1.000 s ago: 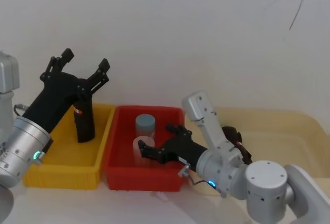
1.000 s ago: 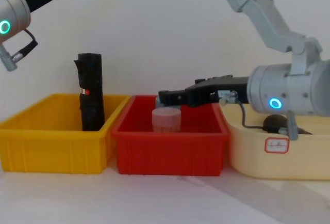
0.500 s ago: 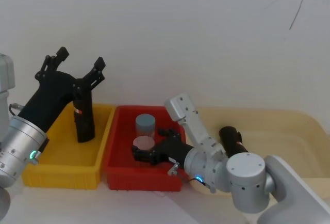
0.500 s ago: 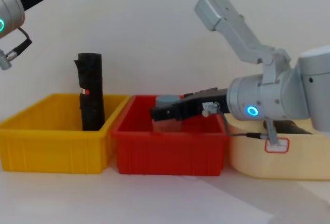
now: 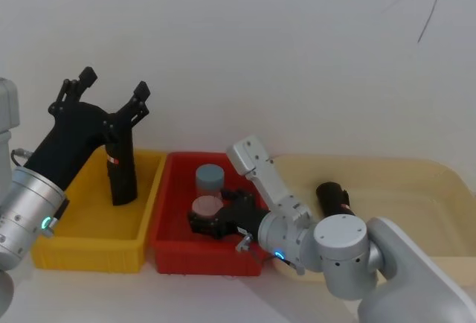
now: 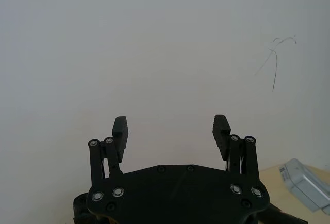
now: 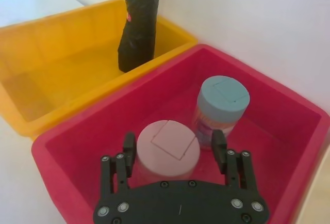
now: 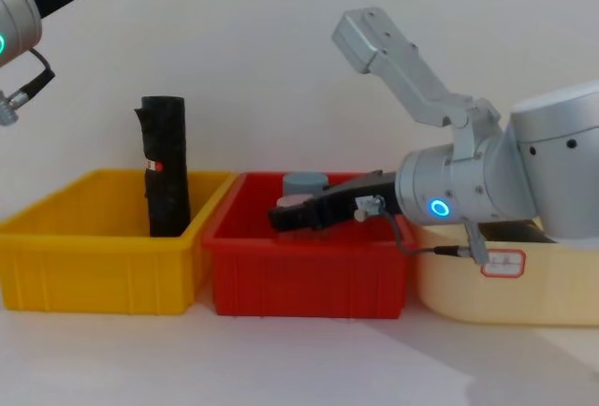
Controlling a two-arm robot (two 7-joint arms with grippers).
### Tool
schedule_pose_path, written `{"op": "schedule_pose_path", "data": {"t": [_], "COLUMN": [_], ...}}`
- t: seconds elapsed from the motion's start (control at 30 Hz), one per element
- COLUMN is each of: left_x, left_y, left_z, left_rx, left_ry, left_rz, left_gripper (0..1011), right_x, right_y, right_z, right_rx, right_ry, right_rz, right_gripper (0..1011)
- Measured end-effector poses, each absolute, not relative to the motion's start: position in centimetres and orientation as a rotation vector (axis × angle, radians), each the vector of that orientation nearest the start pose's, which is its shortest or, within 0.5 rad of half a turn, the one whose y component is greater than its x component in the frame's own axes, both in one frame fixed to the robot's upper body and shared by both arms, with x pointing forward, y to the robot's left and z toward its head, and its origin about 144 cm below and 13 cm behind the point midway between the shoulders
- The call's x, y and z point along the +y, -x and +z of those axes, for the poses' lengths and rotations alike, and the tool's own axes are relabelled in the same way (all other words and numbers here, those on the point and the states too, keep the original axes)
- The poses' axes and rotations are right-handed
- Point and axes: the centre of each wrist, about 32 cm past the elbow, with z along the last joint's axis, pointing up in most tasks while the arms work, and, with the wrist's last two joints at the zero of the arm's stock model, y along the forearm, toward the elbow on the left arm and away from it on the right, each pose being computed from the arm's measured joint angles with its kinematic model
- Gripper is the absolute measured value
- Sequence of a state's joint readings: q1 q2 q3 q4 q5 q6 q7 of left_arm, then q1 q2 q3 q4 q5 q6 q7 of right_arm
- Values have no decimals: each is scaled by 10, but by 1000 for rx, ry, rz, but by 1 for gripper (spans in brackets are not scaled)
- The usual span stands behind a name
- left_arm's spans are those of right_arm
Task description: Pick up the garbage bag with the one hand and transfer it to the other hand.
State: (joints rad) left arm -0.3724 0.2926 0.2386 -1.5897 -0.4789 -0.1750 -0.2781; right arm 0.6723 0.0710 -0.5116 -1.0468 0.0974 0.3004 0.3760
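**Left jaws spread above the standing roll, right jaws around the pink jar**

From the head view we see the garbage bag [image 5: 120,174] standing upright at the far end of the yellow bin [image 5: 97,242], its red mark facing us. The left gripper [image 5: 111,94] hangs above the roll with its jaws spread wide and nothing between them. The right gripper [image 5: 199,224] reaches low into the red bin [image 5: 167,252], its jaws open on either side of the pink-capped jar [image 5: 207,208]; the blue-capped jar [image 5: 210,178] stands just behind it. A second black roll [image 5: 334,200] lies in the cream tray [image 5: 416,189], to the right of the red bin.

In the left wrist view we find the left gripper [image 6: 171,131] with its two fingertips [image 6: 119,128] far apart, nothing between them, against the white wall [image 6: 165,43].

In the right wrist view the right gripper [image 7: 174,142] has its fingers [image 7: 129,146] flanking the pink-capped jar [image 7: 165,146], open; we cannot tell whether they touch it. The blue-capped jar [image 7: 223,102] stands beside it, and the garbage bag [image 7: 138,25] rises from the yellow bin [image 7: 56,74] beyond the red bin [image 7: 289,126].

From the chest view the garbage bag [image 8: 165,167] stands upright and free in the yellow bin [image 8: 103,270]. The right gripper [image 8: 285,218] stretches across the red bin [image 8: 304,280], with the blue-capped jar [image 8: 305,184] behind it. The bins and the cream tray [image 8: 524,289] sit side by side on the white table [image 8: 281,359]
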Motion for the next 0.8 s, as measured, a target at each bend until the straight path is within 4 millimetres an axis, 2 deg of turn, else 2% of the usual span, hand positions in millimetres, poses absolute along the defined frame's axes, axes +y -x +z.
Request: {"op": "schedule_pose_path", "data": {"t": [0.1, 0.33, 0.63, 0.8], "left_x": [238, 238, 238, 238], "left_y": [-538, -538, -538, -538], "left_z": [1277, 1277, 1277, 1277], "left_rx": [-288, -289, -289, -289], "left_ry": [434, 434, 434, 434], "left_rz": [1018, 1019, 1019, 1019], "left_gripper": [1001, 1001, 1001, 1001], "right_x": [-123, -123, -128, -132], "right_y": [-614, -616, -615, -612], "right_z": [1227, 1228, 1241, 1255], "right_rx": [-17, -20, -49, -82], "right_ry": [371, 376, 341, 295], "right_rz": [-836, -846, -874, -898], "right_gripper": [850, 669, 670, 670]}}
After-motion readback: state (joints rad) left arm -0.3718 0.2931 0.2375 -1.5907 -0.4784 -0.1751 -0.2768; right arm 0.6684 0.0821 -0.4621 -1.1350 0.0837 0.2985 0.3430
